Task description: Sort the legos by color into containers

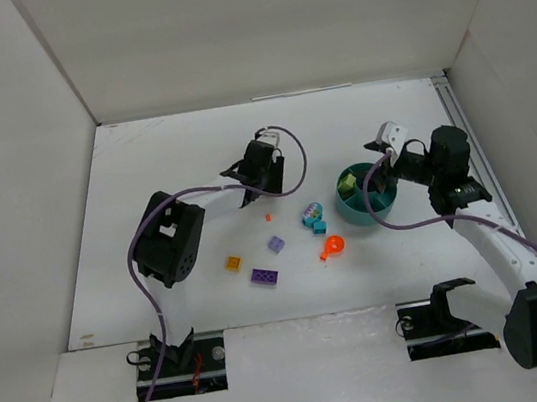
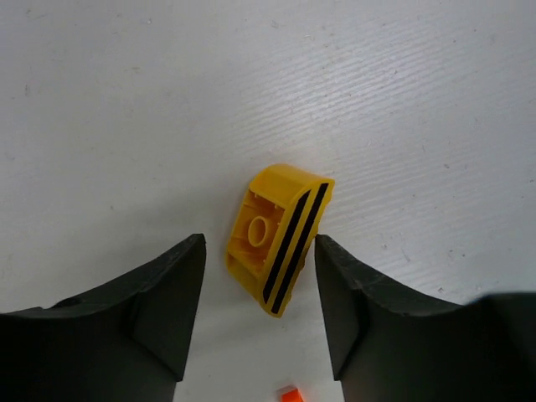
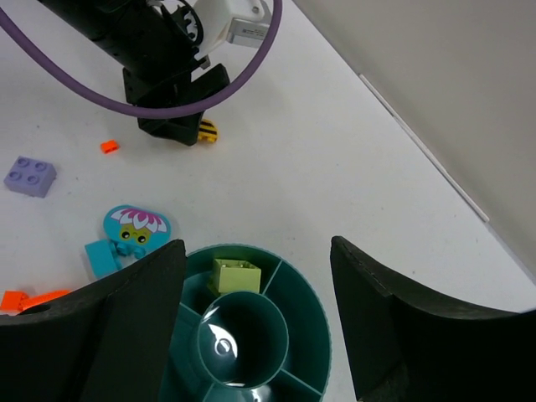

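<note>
My left gripper (image 2: 260,289) is open and empty, low over the table, its fingers on either side of a yellow brick with black stripes (image 2: 278,237) lying on its side. That brick shows under the left gripper in the right wrist view (image 3: 207,131). My right gripper (image 3: 260,322) is open and empty above the teal bowl (image 3: 314,289), which holds a light green brick (image 3: 235,275) in one outer compartment. In the top view the left gripper (image 1: 257,177) is at mid-table and the right gripper (image 1: 384,158) is over the bowl (image 1: 351,212).
Loose on the table: a lavender brick (image 1: 276,244), a purple brick (image 1: 266,276), a small yellow-orange brick (image 1: 233,263), an orange piece (image 1: 332,247), cyan pieces (image 1: 314,218) and a tiny red-orange piece (image 1: 267,216). White walls enclose the table.
</note>
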Robot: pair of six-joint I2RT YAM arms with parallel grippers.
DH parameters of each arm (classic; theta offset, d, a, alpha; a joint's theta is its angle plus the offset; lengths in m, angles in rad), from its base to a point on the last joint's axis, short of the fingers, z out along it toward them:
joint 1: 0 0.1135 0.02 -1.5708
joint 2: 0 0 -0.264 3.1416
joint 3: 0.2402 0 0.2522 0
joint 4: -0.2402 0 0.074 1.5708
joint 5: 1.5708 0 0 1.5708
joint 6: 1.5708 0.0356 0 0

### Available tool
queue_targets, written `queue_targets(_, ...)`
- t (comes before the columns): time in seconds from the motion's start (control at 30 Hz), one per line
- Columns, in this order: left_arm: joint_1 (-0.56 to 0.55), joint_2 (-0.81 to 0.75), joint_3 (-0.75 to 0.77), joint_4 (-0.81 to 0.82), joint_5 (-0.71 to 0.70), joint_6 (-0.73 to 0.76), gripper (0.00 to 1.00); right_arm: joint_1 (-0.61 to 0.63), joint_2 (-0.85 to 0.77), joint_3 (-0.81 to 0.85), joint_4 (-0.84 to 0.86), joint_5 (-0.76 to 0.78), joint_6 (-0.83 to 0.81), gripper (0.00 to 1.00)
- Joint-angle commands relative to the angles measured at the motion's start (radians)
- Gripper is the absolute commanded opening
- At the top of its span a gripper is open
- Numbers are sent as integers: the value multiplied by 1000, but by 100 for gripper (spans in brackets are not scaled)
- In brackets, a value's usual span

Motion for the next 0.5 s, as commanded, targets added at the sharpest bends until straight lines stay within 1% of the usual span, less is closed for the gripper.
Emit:
queue_targets(0.0, 2, 14, 61, 10, -30, 12, 50, -6, -4, 0, 17, -39, 10, 74)
queue_targets(0.13, 2, 49, 85, 10, -16, 12, 37, -15, -4, -9, 17, -58, 10, 73)
queue_targets(0.17, 2, 49, 85, 10, -7, 12, 28, -15, -4, -9, 17, -58, 10, 73)
queue_targets(0.27, 2, 40, 85, 10, 6, 3, 15, -15, -22, -9, 17, -68, 19, 71)
queue_targets(0.3, 2, 31, 85, 10, 15, 2, 8, -15, -22, -20, 17, -68, 19, 71)
queue_targets(0.33, 2, 5, 75, 10, 15, 2, 8, -15, -33, -20, 17, -68, 19, 71)
queue_targets(0.4, -7, -31, 46, 10, 15, -7, 4, -15, -45, -29, 17, -68, 28, 71)
queue_targets(0.47, -19, -98, 0, 33, 15, -7, 4, -15, -70, -39, 17, -68, 37, 71)
